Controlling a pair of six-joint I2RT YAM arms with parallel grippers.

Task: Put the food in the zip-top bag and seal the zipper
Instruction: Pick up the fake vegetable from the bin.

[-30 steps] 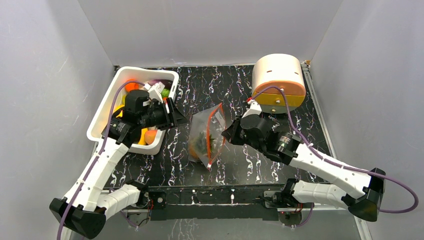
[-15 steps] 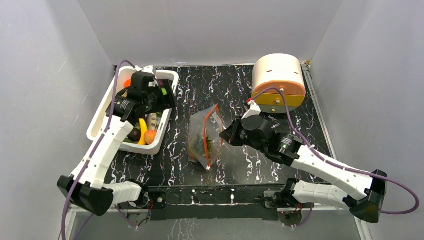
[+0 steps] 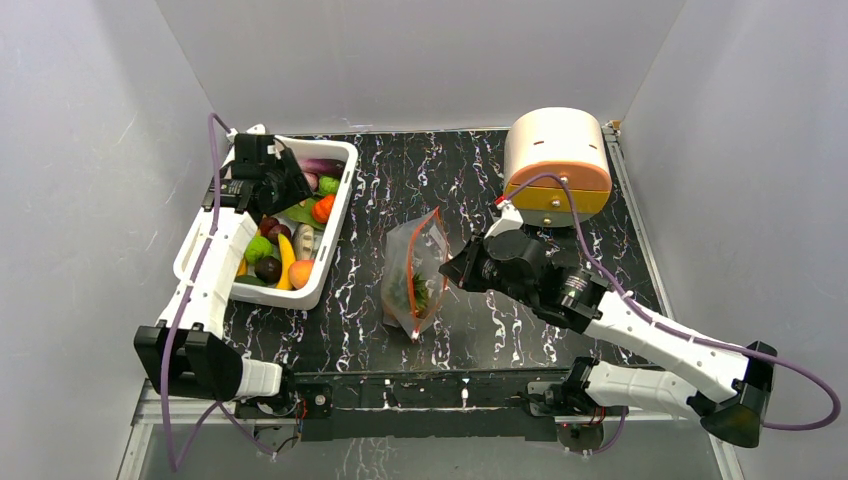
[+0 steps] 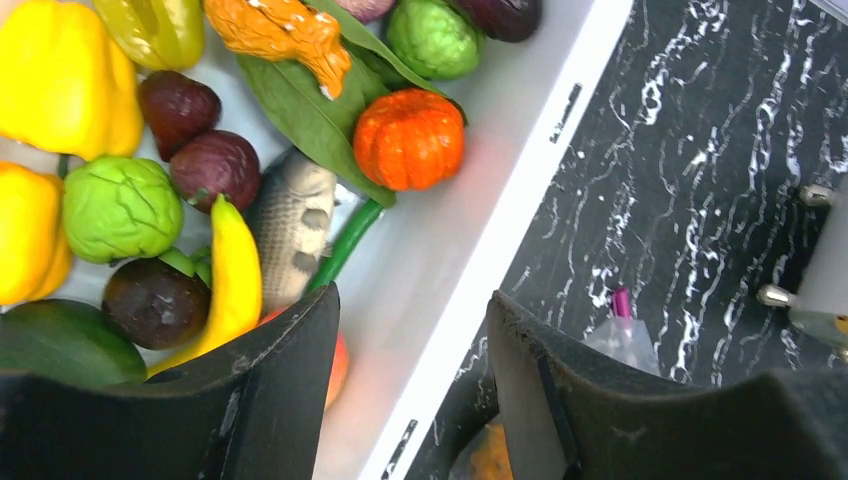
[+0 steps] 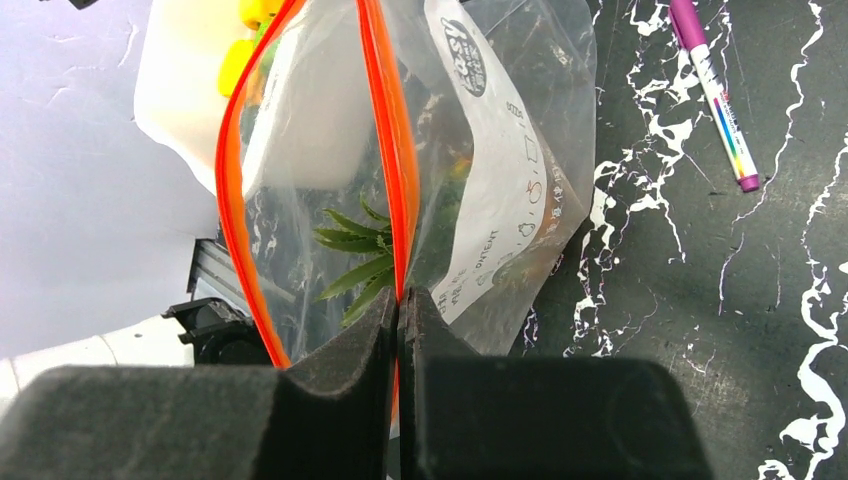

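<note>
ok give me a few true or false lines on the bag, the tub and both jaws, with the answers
1. The right jaws are pinched on the zipper of the zip-top bag. True.
2. The zip-top bag is sealed. False: the two sides of the zipper stand apart, so the mouth is open.
3. The left jaws hold a piece of food. False: they are open with nothing between them, above the white tub.
4. Many pieces of food lie in the white tub. True.
5. A purple pen lies on the table near the bag. True.
</note>
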